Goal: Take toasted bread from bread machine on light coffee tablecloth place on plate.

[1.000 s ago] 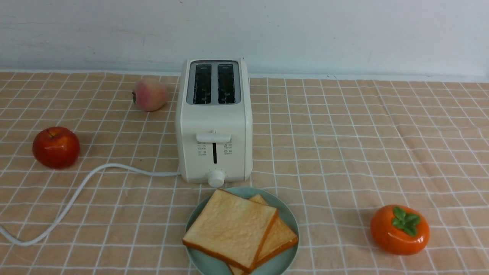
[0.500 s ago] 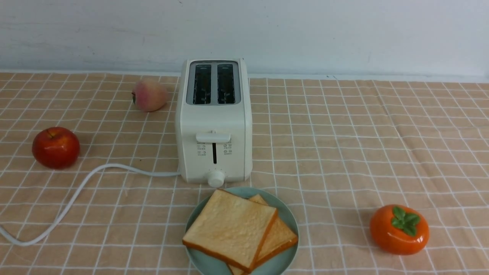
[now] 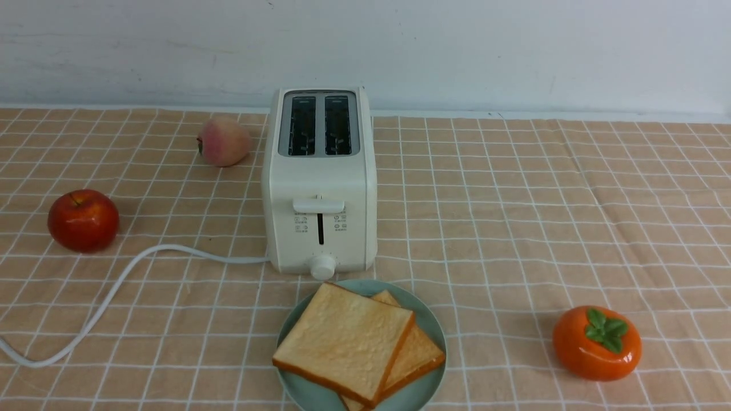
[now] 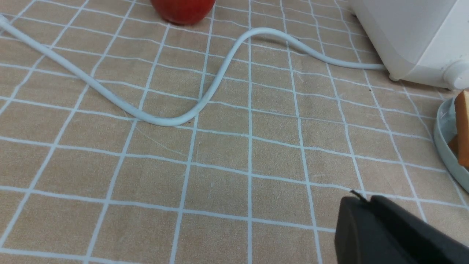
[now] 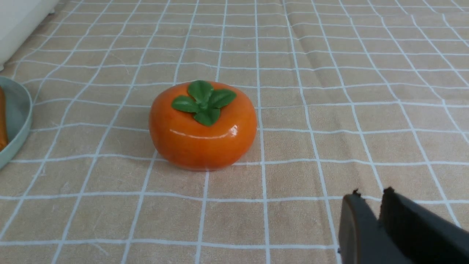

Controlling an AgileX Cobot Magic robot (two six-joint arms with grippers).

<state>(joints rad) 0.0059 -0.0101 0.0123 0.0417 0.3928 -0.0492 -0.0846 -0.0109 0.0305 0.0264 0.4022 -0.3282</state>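
Left gripper shows in its wrist view with both dark fingers pressed together, no gap between them and nothing held; it hangs over bare light coffee tablecloth, well short of the bread machine. Right gripper shows in its own wrist view with only a thin slit between the fingers, nearly closed and empty, over bare cloth near the persimmon. Neither arm appears in the front view.

Bread machine stands upright on the cloth. Both slots are dark and hold no bread; the front lever sits at the upper end of its track. A white cord leaves the machine's lower left side and snakes across the cloth toward the robot's left.

Plate lies just in front of the bread machine, its far rim close to the round knob. Both slices of toasted bread lie flat on it, the upper one overlapping the lower, which juts out on the right.

Left of the bread machine: a peach close by its rear corner, and a red apple farther off. The persimmon sits well to the machine's right, nearer the robot.
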